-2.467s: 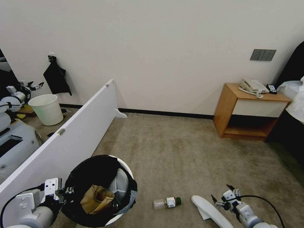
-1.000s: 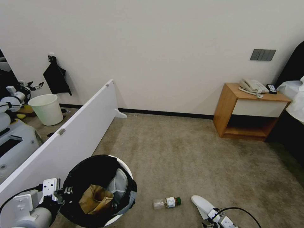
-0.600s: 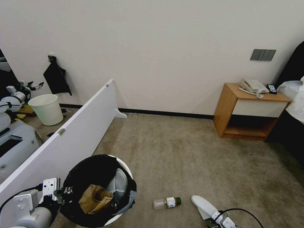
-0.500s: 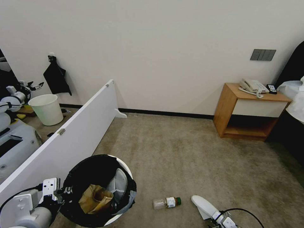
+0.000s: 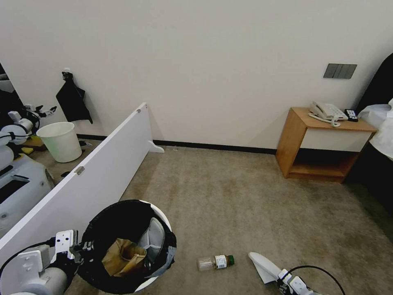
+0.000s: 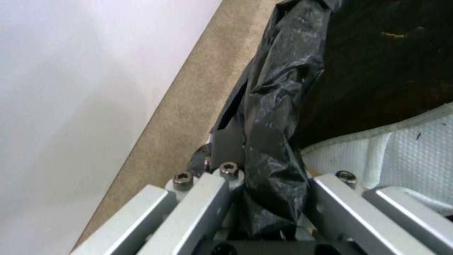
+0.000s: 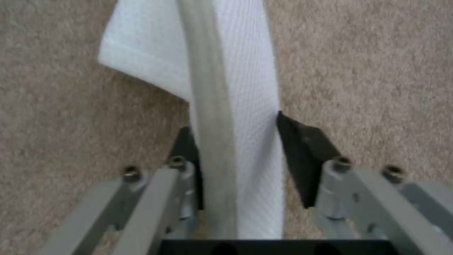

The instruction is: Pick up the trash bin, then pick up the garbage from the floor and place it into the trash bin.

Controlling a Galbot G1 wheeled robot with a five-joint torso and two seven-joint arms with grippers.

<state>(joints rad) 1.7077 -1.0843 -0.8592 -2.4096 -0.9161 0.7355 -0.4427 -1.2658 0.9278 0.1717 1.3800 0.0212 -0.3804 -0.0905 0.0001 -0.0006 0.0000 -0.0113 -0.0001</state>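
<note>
Carpet point(image 5: 245, 196) carries a bottle point(image 5: 215, 262) near centre, with the left gripper point(image 6: 264, 198) clamped on the bin point(image 5: 163, 217) rim at near left and the right gripper point(image 7: 238, 156) closing on a white slipper point(image 5: 265, 266), lying on the floor, at near right.
</note>
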